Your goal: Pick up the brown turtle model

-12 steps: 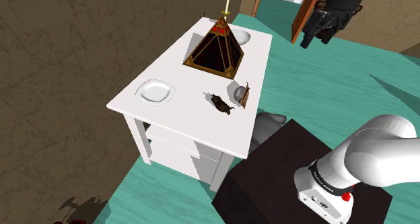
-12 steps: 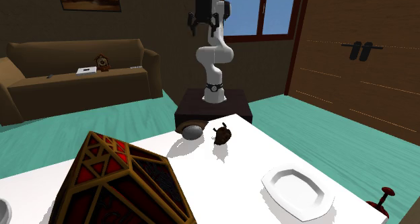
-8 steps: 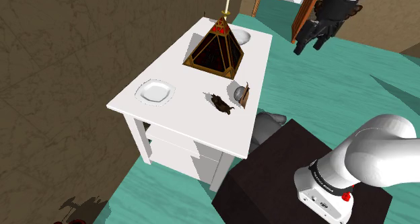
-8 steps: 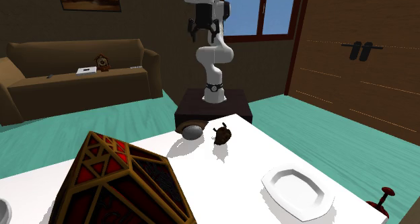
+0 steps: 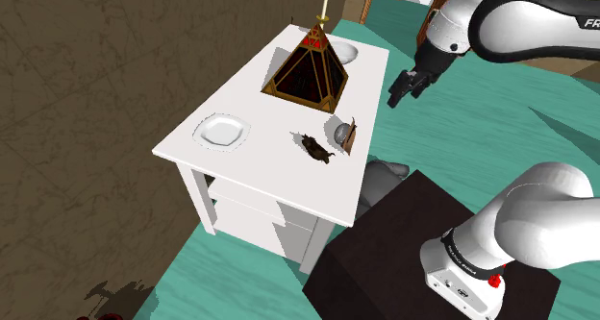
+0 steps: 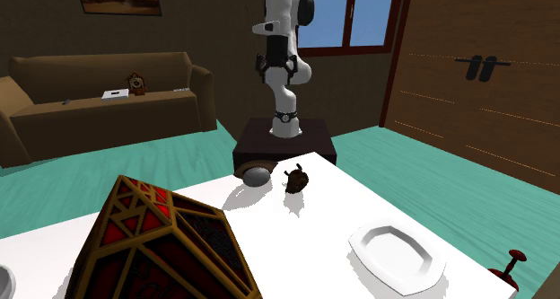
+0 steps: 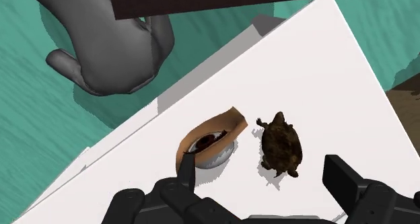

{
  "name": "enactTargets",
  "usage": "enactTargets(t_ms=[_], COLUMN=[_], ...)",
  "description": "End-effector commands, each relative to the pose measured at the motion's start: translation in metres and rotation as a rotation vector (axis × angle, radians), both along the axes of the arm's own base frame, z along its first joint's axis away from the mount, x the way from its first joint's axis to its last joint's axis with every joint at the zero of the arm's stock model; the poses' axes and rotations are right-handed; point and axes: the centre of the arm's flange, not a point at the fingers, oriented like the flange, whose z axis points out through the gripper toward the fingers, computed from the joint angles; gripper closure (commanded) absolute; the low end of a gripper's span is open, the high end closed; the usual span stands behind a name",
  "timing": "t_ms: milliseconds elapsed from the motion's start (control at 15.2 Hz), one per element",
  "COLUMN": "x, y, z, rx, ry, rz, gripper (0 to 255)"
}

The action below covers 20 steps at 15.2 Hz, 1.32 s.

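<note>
Black gripper [image 5: 402, 86] [image 6: 274, 65] [image 7: 262, 182] in mid-air, released and empty, with fingers [image 7: 346, 182] spread wide. Poised over teal floor [image 5: 462, 126] just off the white table [image 5: 264, 116] [image 7: 303, 75], on the shoulder view's right. Well apart from the brown turtle model [image 5: 315, 147] [image 7: 281, 143] and touching nothing.

Flat on the tabletop, that turtle, near the table's edge on the stand's side; in the wrist view, ahead of the gap between the open fingers. Just beside it, toward the stand [image 5: 404, 241] [image 6: 284, 149], a small grey-white eyeball model with brown eyelids [image 5: 346, 133] [image 7: 212, 145].

Farther along the table, a dark pyramid lantern [image 5: 308, 73] [image 6: 161, 243] with red panels. To the shoulder view's left of the turtle, a white plate [image 5: 222, 132] [image 6: 397, 257].

On the floor between table and stand, a grey lump [image 5: 383, 179] [image 7: 108, 48]. Far behind the arm in the second exterior view, a brown sofa [image 6: 108, 104] against the wall.
</note>
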Motion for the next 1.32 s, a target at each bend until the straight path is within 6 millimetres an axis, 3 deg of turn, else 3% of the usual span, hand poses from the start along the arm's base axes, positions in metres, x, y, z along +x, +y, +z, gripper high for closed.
enactTargets(t_ms=[0, 1254], x=[0.009, 0.093], y=[0.005, 0.06], z=[-0.027, -0.249], rx=[0.0, -0.006], ry=[-0.024, -0.215], rz=[0.03, 0.308], gripper=[0, 0])
